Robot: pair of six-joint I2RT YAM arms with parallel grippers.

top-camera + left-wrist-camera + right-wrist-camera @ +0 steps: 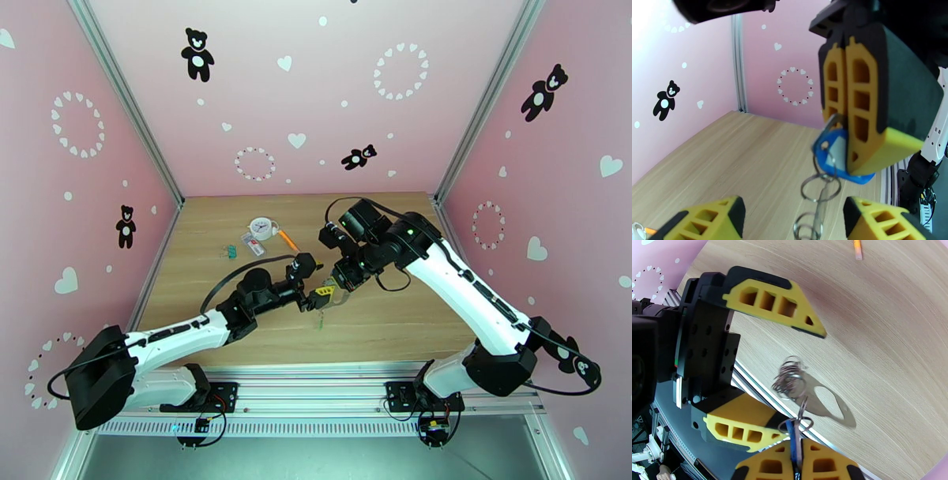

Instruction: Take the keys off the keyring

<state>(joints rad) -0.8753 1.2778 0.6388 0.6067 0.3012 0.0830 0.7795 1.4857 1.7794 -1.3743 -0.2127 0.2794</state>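
Observation:
My right gripper (847,158) (796,453) is shut on the blue-tagged key (831,152) and holds it above the table. From that key hangs a string of thin metal rings (821,187) with a coiled ring (790,378) and a flat silver plate (825,402). My left gripper (794,209) (800,382) is open, one finger on each side of the hanging rings, not touching them. In the top view both grippers (320,298) (341,278) meet over the table's middle. The string of rings dangles just below them. The black strap loop is hidden.
At the back left of the table (379,331) lie a round white disc (261,227), an orange pen (286,239), a red-and-white tag (254,246) and a small teal item (230,251). Pink walls close three sides.

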